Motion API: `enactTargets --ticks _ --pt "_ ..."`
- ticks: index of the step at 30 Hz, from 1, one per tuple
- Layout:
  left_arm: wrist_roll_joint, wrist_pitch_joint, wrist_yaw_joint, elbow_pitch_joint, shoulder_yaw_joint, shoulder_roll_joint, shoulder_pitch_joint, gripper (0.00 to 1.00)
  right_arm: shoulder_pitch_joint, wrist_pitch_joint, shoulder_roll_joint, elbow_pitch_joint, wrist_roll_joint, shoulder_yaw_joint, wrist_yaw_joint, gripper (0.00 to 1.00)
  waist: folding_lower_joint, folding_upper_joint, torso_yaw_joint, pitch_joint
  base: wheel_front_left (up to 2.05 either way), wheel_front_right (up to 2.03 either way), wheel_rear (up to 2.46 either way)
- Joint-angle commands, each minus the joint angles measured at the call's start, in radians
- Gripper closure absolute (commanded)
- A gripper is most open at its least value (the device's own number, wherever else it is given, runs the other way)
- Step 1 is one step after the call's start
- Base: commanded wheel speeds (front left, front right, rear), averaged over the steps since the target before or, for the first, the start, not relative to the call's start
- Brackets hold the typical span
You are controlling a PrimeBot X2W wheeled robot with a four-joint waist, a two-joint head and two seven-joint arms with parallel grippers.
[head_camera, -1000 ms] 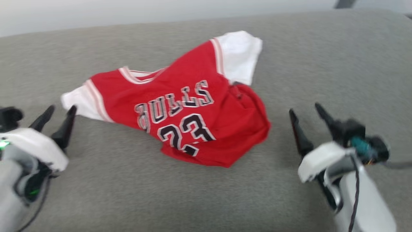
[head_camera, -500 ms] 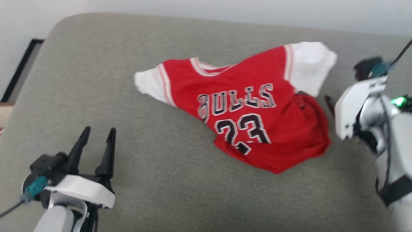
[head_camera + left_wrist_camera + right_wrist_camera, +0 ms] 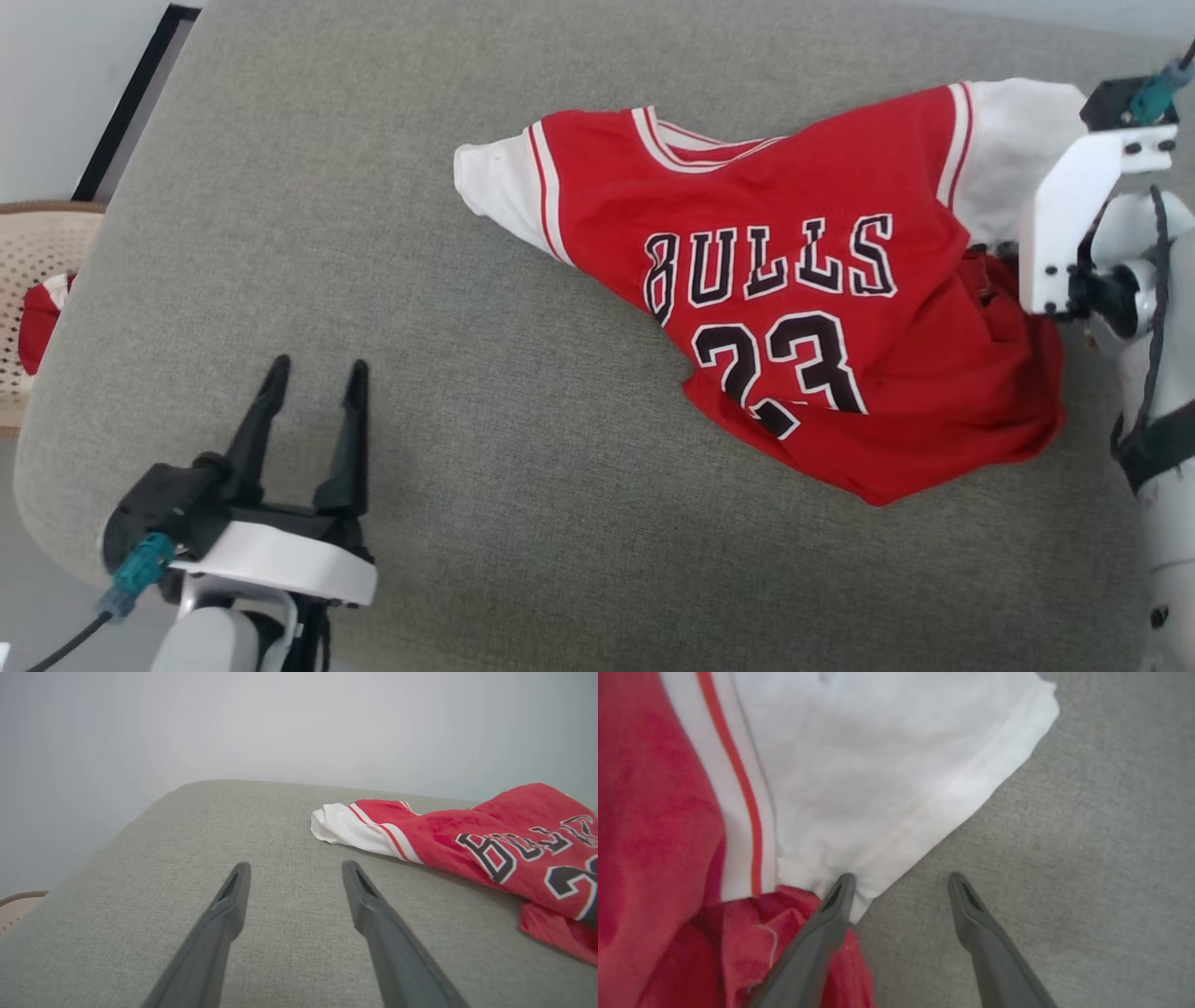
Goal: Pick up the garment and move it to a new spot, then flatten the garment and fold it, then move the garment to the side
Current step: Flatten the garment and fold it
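**Operator A:** What has changed over the last second?

**Operator B:** Mainly our own viewpoint: the head camera has swung, so the whole scene sits differently. The garment [image 3: 794, 308] itself has not moved. It lies crumpled on the grey cushion [image 3: 467, 523], lettering and number up, lower body bunched under on its right. The real change is the right gripper [image 3: 901, 877], which has travelled from open cushion to the garment's white sleeve [image 3: 878, 765].

**Operator A:** State of each gripper?

**Operator B:** Both stand fully spread and hold nothing. On the right, one finger overlaps the sleeve hem and the red fold below it, and the other is over bare cushion. Contact with the fabric is probable, but we cannot confirm it from the wrist view. The left gripper [image 3: 318, 364] hovers over cushion, well apart from the other sleeve.

**Operator A:** Meaning for the task?

**Operator B:** We judge the pick-up is about to begin. No fabric is gripped yet, so moving, flattening and folding all remain.
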Motion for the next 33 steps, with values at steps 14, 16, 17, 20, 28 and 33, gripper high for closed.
enactTargets --ticks 14,16,17,20,28,33 --pt "-0.028 -0.005 -0.002 -0.011 -0.048 0.006 -0.018 0.00 -0.004 -0.036 0.018 0.067 -0.085 -0.081 0.000 1.00 0.0000 0.0000 0.002 0.008 0.00 0.00 0.00" --pt "-0.027 -0.005 -0.002 -0.008 -0.041 0.010 -0.006 0.00 0.009 -0.059 0.013 0.046 -0.078 -0.094 0.000 1.00 0.0000 0.0000 -0.009 -0.005 0.00 0.00 0.00" --pt "-0.026 -0.005 -0.002 -0.008 -0.037 0.012 -0.002 0.00 0.019 -0.070 0.010 0.033 -0.073 -0.094 0.000 1.00 0.0000 0.0000 -0.017 -0.011 0.00 0.00 0.00" --pt "-0.020 -0.005 -0.002 -0.011 -0.030 0.017 0.015 0.00 0.071 -0.086 -0.009 -0.024 -0.046 -0.099 0.000 1.00 0.0000 0.0000 -0.039 -0.031 0.00 0.00 0.00" --pt "-0.010 -0.005 -0.002 -0.031 -0.014 0.029 0.048 0.00 0.317 -0.037 -0.058 -0.305 0.056 -0.112 0.000 1.00 0.0000 0.0000 -0.106 -0.060 0.00 0.00 0.00" --pt "-0.010 -0.005 -0.002 -0.037 -0.013 0.039 0.057 0.00 0.440 -0.006 -0.056 -0.461 0.067 -0.167 0.000 1.00 0.0000 0.0000 -0.126 -0.062 0.00 0.00 0.00"
